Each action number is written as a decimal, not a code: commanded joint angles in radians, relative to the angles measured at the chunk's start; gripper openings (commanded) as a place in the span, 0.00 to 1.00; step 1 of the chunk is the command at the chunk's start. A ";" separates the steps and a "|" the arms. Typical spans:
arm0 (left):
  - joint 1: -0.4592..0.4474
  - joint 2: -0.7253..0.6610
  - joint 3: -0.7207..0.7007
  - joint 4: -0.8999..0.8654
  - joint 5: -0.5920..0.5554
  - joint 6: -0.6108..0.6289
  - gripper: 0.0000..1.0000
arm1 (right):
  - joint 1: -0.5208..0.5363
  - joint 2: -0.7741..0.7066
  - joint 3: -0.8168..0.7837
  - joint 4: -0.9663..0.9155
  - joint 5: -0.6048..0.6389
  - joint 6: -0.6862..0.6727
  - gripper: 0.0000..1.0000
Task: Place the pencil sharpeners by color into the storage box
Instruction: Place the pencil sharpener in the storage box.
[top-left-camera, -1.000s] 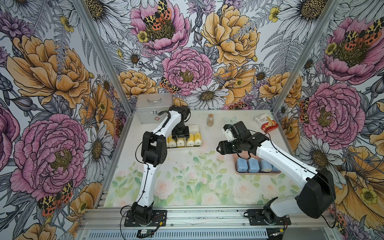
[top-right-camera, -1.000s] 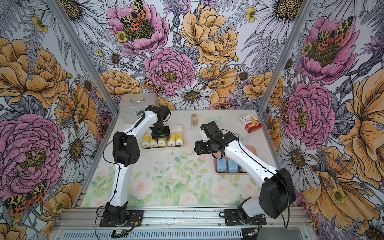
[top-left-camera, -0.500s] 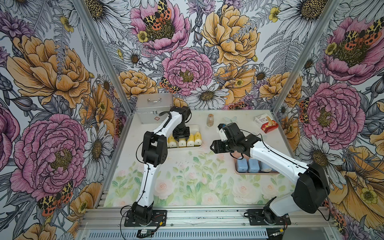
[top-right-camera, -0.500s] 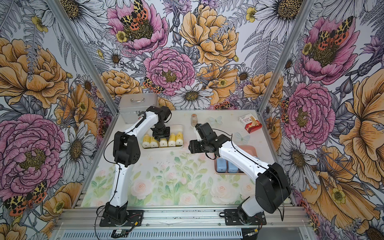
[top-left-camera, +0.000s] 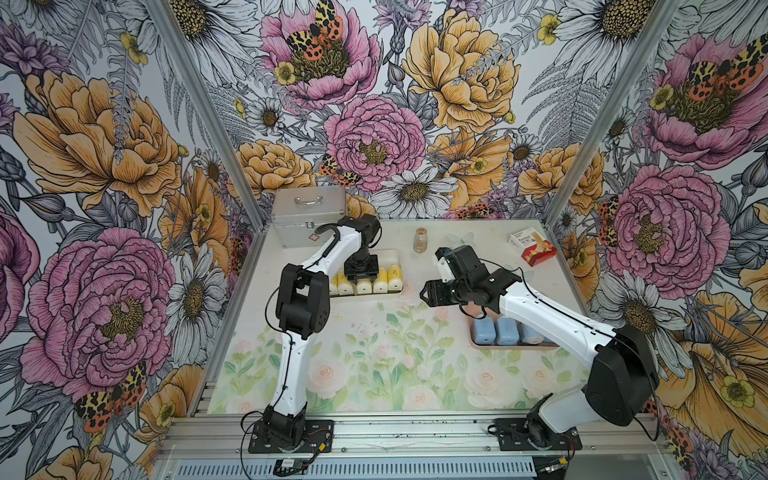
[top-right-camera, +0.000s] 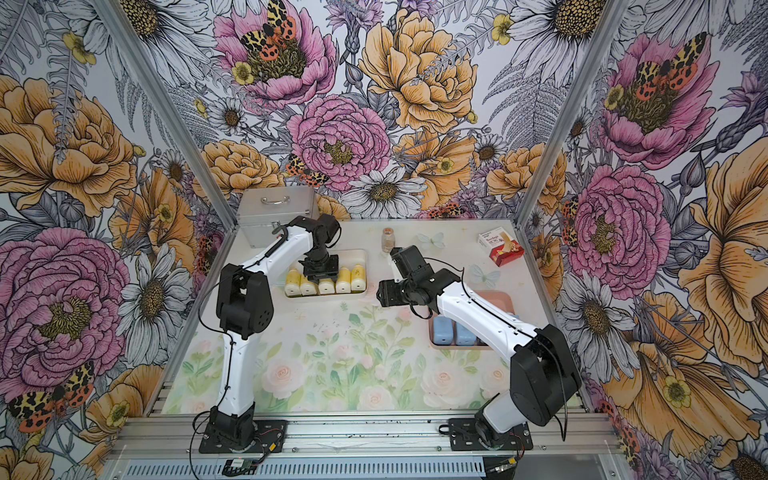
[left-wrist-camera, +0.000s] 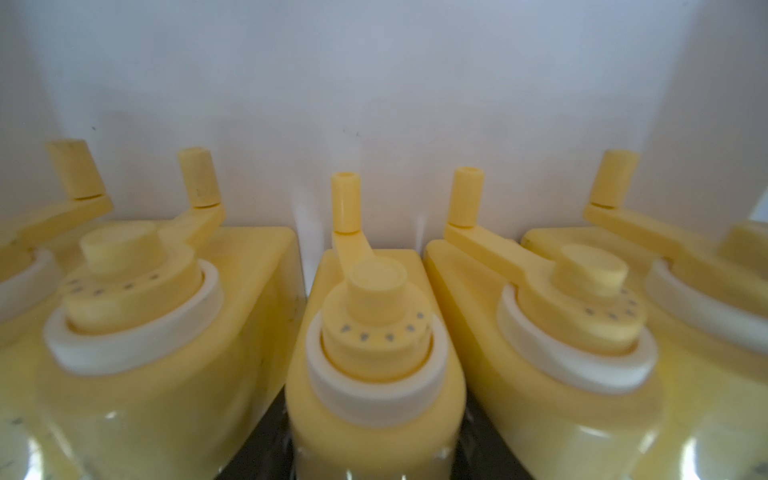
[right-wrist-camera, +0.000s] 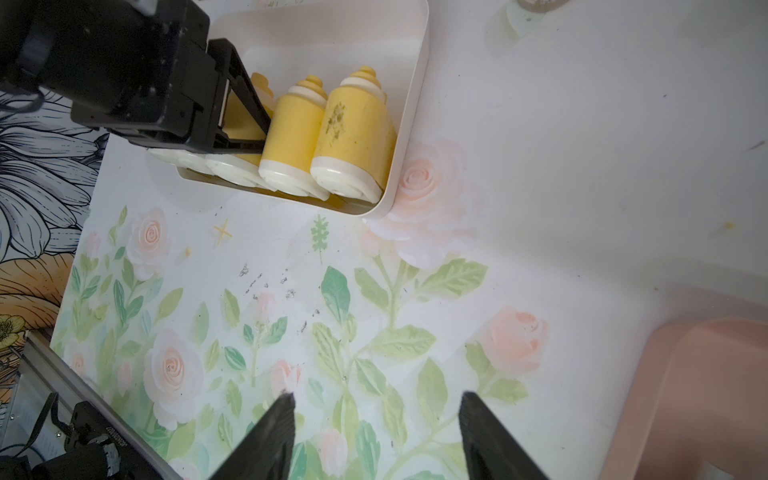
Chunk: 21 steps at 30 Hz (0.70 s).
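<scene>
Five yellow sharpeners (top-left-camera: 380, 284) are lined in the white tray (right-wrist-camera: 419, 104), the middle sharpener (left-wrist-camera: 374, 374) clenched by the left tool (top-left-camera: 363, 277); blue sharpeners (top-left-camera: 482, 332) are laid in the pink tray (top-right-camera: 496, 299). The right tool (right-wrist-camera: 378, 399) is held released over the desk (top-left-camera: 374, 353).

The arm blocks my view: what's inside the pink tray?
Three light blue sharpeners show, side by side. The right arm covers the rest of the pink tray, so more may be hidden.
</scene>
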 joint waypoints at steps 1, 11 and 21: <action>-0.020 -0.082 -0.074 0.062 0.009 -0.023 0.18 | 0.006 0.015 0.040 0.022 -0.007 0.000 0.65; -0.036 -0.155 -0.258 0.173 0.009 -0.052 0.24 | 0.006 0.028 0.056 0.021 -0.011 -0.001 0.65; -0.041 -0.155 -0.302 0.217 0.018 -0.069 0.26 | 0.006 0.019 0.042 0.021 -0.017 0.001 0.65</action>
